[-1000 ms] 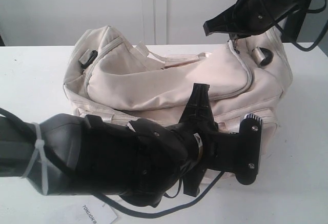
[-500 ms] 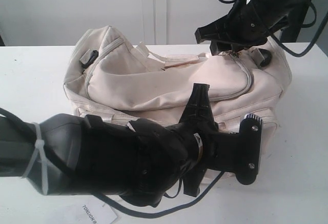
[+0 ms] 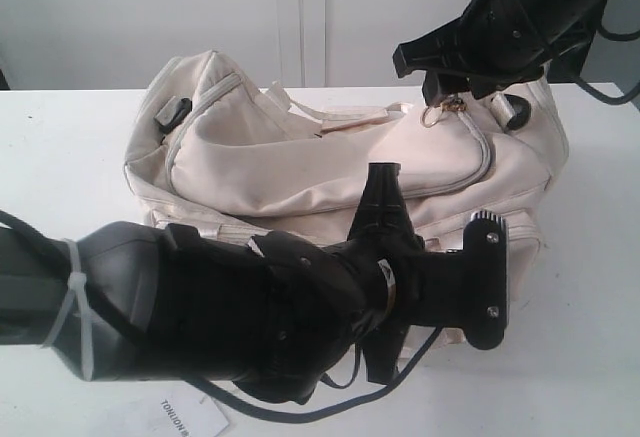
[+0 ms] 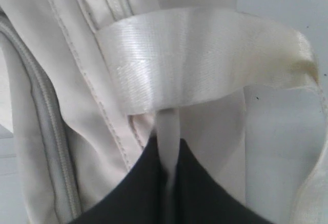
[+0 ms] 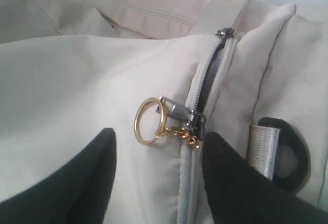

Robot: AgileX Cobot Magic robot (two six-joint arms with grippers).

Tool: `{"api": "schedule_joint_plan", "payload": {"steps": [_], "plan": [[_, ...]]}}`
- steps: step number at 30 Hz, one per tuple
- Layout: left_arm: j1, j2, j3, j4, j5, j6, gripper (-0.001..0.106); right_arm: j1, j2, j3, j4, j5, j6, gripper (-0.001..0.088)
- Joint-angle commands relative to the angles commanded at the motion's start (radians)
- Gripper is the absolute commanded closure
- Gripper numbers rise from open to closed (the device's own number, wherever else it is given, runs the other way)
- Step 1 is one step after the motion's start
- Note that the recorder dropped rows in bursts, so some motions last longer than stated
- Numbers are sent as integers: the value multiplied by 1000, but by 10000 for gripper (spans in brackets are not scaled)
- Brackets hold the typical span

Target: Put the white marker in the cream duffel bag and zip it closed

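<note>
The bag (image 3: 300, 157) sat on the table (image 3: 60, 177). The left gripper (image 3: 383, 179) stood before the bag, against its front, shut on nothing, with a strap (image 4: 167, 129) beyond its fingertips. The right gripper (image 3: 440, 85) hung over the bag's top right end, jaws astride the zipper ring (image 5: 148, 121) without touching it. A tag (image 3: 188, 419) lay on the table before the bag's left end.

- Left arm (image 3: 200, 307) — bulky shell, grey at the rear, glossy black further forward.
- White cable tie (image 3: 72, 307) strapped round the grey part.
- Black end block (image 3: 488, 279) with small silver screws (image 3: 491, 240) and a ridged silver top edge.
- Thin black cable (image 3: 290, 417) looping beneath.
- Right arm (image 3: 520, 17) — black, angular.
- Right gripper (image 5: 159, 183) fingers (image 5: 77, 188): matte black, rounded tips.
</note>
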Motion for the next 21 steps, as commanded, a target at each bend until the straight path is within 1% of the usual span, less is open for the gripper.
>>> {"api": "schedule_joint_plan", "payload": {"steps": [4, 5, 7, 8, 21], "plan": [[0, 0, 0, 0, -1, 0, 535, 0, 0, 0, 0, 14, 4, 377], [0, 0, 0, 0, -1, 0, 480, 0, 0, 0, 0, 19, 6, 377], [0, 0, 0, 0, -1, 0, 418, 0, 0, 0, 0, 22, 11, 377], [0, 0, 0, 0, -1, 0, 404, 0, 0, 0, 0, 22, 11, 377], [0, 0, 0, 0, -1, 0, 407, 0, -19, 0, 0, 20, 7, 378]]}}
